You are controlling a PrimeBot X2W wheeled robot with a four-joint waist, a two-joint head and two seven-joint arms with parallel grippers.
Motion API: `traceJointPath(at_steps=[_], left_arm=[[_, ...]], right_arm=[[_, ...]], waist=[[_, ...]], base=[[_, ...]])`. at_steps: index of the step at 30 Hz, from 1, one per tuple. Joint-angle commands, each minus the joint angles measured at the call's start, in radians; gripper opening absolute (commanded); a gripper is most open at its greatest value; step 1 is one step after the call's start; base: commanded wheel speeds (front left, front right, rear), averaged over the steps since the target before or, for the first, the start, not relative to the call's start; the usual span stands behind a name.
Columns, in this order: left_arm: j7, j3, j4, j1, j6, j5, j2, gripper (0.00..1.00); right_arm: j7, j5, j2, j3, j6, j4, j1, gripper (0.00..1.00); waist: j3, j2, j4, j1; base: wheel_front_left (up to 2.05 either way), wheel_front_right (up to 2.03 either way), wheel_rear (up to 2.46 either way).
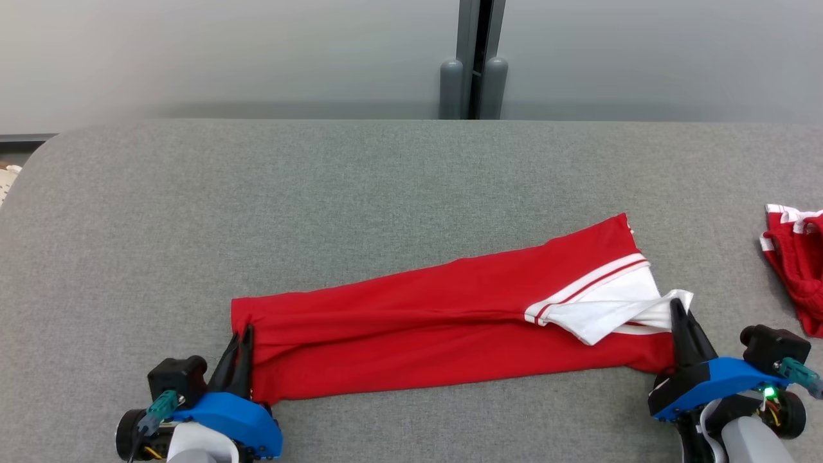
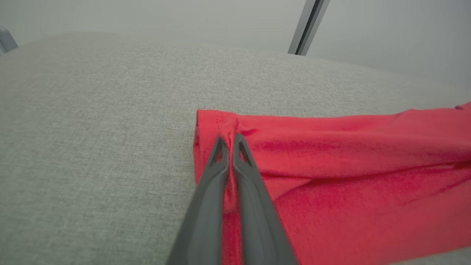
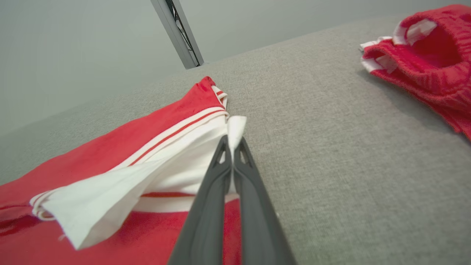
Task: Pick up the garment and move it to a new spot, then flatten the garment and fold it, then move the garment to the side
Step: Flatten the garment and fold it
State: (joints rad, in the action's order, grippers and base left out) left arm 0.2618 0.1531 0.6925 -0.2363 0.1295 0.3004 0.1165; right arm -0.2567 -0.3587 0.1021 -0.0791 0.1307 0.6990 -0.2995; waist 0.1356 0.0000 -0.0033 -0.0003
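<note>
Left gripper [image 1: 242,335] and right gripper [image 1: 678,308] each pinched an end of the red garment [image 1: 418,328].
I saw it stretched across the grey fabric surface [image 1: 321,193], a second red piece [image 1: 794,257] well apart at right, a dark post [image 1: 474,64] against the pale wall [image 1: 193,58] beyond.

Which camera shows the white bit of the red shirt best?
The right wrist view: the white flap is close and large, its tip pinched in the right gripper. The head view shows it smaller, at the right end of the red garment. The left wrist view looks at the garment's plain red end, in the left gripper.
</note>
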Motion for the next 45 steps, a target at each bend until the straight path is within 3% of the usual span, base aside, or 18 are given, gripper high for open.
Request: traceJointPath(at_steps=[1, 8, 13, 24, 35, 43, 44, 45], left_arm=[[0.004, -0.016, -0.014, 0.010, -0.003, -0.003, 0.001, 1.00], [0.004, -0.094, -0.165, 0.083, -0.064, -0.077, -0.032, 1.00], [0.003, -0.092, -0.228, 0.143, -0.062, -0.121, -0.051, 1.00], [0.003, -0.050, -0.221, 0.206, -0.061, -0.105, -0.065, 1.00], [0.003, -0.011, -0.185, 0.152, -0.044, -0.099, -0.066, 1.00], [0.003, 0.000, -0.181, 0.132, -0.047, -0.092, -0.066, 1.00], [0.003, -0.002, -0.182, 0.132, -0.048, -0.092, -0.066, 1.00], [0.003, -0.006, -0.183, 0.132, -0.049, -0.094, -0.066, 1.00]], right_arm=[[-0.003, 0.001, 0.009, -0.001, 0.000, -0.009, 0.007, 1.00], [-0.009, 0.094, 0.036, 0.017, 0.000, -0.089, 0.002, 1.00], [-0.009, 0.158, 0.010, 0.011, 0.000, -0.097, 0.033, 1.00], [-0.008, 0.179, 0.005, 0.015, 0.000, 0.014, 0.008, 1.00], [0.129, 0.229, 0.024, -0.038, 0.000, 0.170, -0.161, 1.00], [0.193, 0.217, -0.011, -0.065, 0.000, 0.331, -0.153, 1.00], [0.196, 0.204, -0.018, -0.060, 0.000, 0.348, -0.148, 0.65], [0.190, 0.191, -0.023, -0.060, 0.000, 0.359, -0.145, 0.14]], waist=[[-0.002, 0.0000, 0.000, 0.0003], [-0.015, 0.0000, 0.009, 0.0003], [-0.041, 0.0000, 0.017, 0.0003], [-0.058, 0.0000, 0.030, 0.0003], [0.016, 0.0000, 0.063, 0.0003], [0.039, 0.0000, 0.081, 0.0003], [0.040, 0.0000, 0.080, 0.0003], [0.042, 0.0000, 0.076, 0.0003]], base=[[0.00, 0.00, 0.00], [0.00, 0.00, 0.00], [0.00, 0.00, 0.00], [0.00, 0.00, 0.00], [0.00, 0.00, 0.00], [0.00, 0.00, 0.00], [0.00, 0.00, 0.00], [0.00, 0.00, 0.00]])
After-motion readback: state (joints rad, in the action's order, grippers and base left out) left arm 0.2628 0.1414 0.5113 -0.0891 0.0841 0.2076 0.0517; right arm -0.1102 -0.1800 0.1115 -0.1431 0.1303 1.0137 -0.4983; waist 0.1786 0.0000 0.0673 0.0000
